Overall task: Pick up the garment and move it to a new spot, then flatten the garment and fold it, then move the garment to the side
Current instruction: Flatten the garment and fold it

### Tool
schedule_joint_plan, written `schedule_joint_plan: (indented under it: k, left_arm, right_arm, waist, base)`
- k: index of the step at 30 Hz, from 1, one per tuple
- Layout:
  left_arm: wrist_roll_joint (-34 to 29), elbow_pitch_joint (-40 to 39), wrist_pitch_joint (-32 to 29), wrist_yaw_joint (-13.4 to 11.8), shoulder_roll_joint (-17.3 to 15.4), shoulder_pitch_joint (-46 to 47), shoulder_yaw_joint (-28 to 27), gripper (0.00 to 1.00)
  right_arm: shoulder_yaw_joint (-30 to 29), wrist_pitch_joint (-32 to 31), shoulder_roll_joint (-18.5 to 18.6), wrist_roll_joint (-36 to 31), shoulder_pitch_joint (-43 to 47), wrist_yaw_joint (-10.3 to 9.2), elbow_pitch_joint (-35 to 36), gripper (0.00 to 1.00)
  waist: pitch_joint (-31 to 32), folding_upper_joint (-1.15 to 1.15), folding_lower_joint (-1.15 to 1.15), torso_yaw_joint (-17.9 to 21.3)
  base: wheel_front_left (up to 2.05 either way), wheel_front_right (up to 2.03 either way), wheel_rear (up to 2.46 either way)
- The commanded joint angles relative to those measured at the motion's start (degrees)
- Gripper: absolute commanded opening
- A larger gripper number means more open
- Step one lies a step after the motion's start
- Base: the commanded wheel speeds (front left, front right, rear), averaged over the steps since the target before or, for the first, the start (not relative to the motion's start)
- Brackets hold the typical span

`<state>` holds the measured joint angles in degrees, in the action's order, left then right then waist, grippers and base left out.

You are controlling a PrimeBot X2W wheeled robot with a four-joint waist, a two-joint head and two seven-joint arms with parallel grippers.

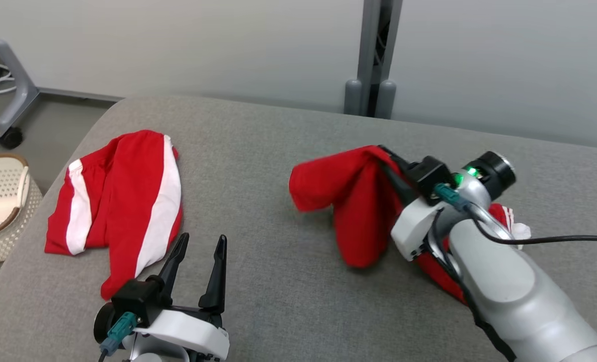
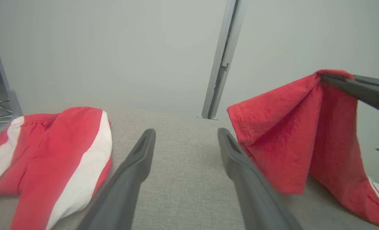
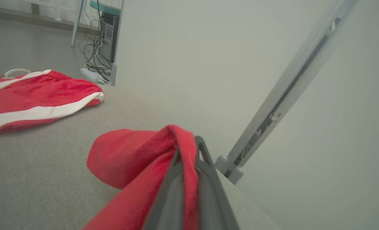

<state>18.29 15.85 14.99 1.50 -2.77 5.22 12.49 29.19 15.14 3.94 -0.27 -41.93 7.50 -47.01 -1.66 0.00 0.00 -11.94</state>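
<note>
**Right gripper (image 1: pixel 386 152) holding up a peak of the red garment (image 1: pixel 351 201) over the grey table (image 1: pixel 278 291).**
Its jaws are pinched on a fold, likely so the cloth hangs free for carrying; the lower part rests on the table. Left gripper (image 1: pixel 202 246), spread wide and empty, stands near the front edge. Red-and-white shorts (image 1: pixel 122 196) lie well apart from the garment on the left, limiting room there; a basket (image 1: pixel 1 216) sits beyond the edge.
</note>
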Motion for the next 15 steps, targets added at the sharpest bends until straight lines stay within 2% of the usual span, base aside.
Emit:
schedule_joint_plan:
  k: [1,2,8,9,10,11,15]
  left_arm:
    - [0.54,0.04,0.17,0.02,-0.21,0.82,0.09,1.0]
    - [0.54,0.04,0.17,0.02,-0.21,0.82,0.09,1.0]
    - [1.51,0.17,0.17,-0.44,-0.22,1.59,0.93,1.0]
    - [1.54,0.19,0.17,-0.44,-0.21,1.57,1.02,1.0]
    - [1.57,0.22,0.17,-0.5,-0.21,1.59,1.12,1.0]
    - [1.7,0.24,0.17,-0.58,-0.2,1.64,1.19,1.0]
    - [1.9,0.3,0.17,-0.94,-0.21,1.21,0.84,1.0]
  right_arm:
    - [1.51,0.14,-0.05,1.38,-1.34,-0.01,0.11,0.0]
    - [1.51,0.14,-0.05,1.38,-1.34,-0.01,0.11,0.0]
    - [9.93,0.13,-0.81,6.26,-2.25,-0.01,-2.03,0.0]
    - [11.38,0.14,-0.87,7.14,-2.53,-0.01,-2.25,0.24]
    - [12.85,0.14,-0.89,8.03,-2.74,-0.01,-2.11,0.58]
    - [13.99,0.14,-0.92,9.37,-2.67,-0.01,-2.04,1.0]
    - [17.1,0.14,-0.83,13.3,-3.27,-0.01,-2.71,1.0]
  waist:
    - [-1.23,0.0,0.0,-1.3]
    - [-1.23,0.0,0.0,-1.3]
    - [-2.37,0.0,0.0,-3.31]
    - [-2.41,0.0,0.0,-3.49]
    - [-2.42,0.0,0.0,-3.63]
    - [-2.39,0.0,0.0,-3.73]
    - [-1.67,0.0,0.0,-3.2]
  base:
    - [0.0,0.0,0.0]
    - [0.0,0.0,0.0]
    - [0.0,0.0,0.0]
    - [0.0,0.0,0.0]
    - [0.0,0.0,0.0]
    - [0.0,0.0,0.0]
    - [0.0,0.0,0.0]
